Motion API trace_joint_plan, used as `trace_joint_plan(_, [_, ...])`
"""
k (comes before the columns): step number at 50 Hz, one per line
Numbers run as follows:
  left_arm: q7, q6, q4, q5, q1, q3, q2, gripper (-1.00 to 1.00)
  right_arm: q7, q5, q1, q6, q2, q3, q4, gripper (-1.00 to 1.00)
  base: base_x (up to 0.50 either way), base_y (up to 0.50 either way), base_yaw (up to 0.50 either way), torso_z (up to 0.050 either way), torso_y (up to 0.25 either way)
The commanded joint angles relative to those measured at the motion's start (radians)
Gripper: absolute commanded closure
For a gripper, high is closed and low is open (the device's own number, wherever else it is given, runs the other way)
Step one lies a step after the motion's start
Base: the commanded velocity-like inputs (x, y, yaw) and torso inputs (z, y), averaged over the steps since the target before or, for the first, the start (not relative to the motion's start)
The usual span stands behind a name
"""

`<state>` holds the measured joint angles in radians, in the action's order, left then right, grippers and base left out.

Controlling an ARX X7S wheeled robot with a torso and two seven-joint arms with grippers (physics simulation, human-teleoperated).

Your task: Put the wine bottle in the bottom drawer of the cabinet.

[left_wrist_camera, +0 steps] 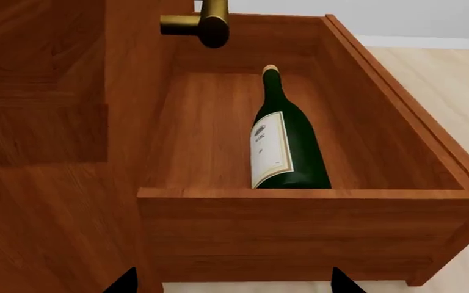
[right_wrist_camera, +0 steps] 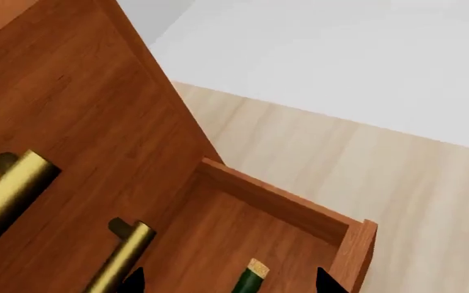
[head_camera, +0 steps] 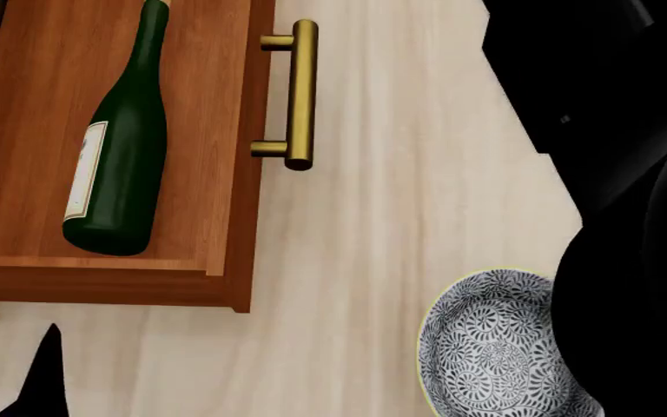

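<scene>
Lying label to the left, wine bottle (left_wrist_camera: 287, 143) inside open bottom drawer (left_wrist_camera: 316, 223) — cabinet (left_wrist_camera: 39, 122) beside

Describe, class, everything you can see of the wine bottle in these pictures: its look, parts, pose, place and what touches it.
The wine bottle is dark green, glassy and slim, with a long neck, a tan cork top and a white rectangular label edged in gold. It lies on its side on the floor of the open bottom drawer, label facing mostly left. No gripper touches it; only the drawer's wooden floor does.

A home room, by its looks. A wooden cabinet (right_wrist_camera: 71, 104) with brass handles stands on a pale wooden tabletop (head_camera: 368, 261). A patterned bowl (head_camera: 490, 352) sits nearby.
</scene>
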<state>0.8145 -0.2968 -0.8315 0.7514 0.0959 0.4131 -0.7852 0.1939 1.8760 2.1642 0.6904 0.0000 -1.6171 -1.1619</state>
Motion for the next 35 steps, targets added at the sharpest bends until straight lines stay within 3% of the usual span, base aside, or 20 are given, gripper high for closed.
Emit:
trace_joint_plan(1, [0.005, -0.010, -0.003, 0.004, 0.011, 0.005, 0.003, -1.00, 0.021, 0.006, 0.021, -0.007, 0.000, -0.011, -0.028, -1.00, 0.00, 0.00, 0.00, 0.000, 0.000])
trace_joint_plan(15, [0.004, -0.020, -0.009, -0.001, 0.022, 0.022, 0.011, -1.00, 0.052, 0.003, 0.062, 0.015, 0.003, -0.022, -0.091, -1.00, 0.00, 0.00, 0.00, 0.000, 0.000])
trace_joint_plan(27, [0.001, -0.016, -0.017, -0.012, 0.024, 0.030, 0.015, -1.00, -0.199, 0.014, 0.064, -0.069, 0.218, 0.033, 0.322, -1.00, 0.00, 0.00, 0.00, 0.000, 0.000])
trace_joint_plan(35, [0.004, -0.011, -0.013, -0.008, 0.018, 0.027, 0.012, -1.00, -0.285, 0.043, 0.056, -0.087, 0.310, 0.071, 0.468, -1.00, 0.00, 0.00, 0.00, 0.000, 0.000])
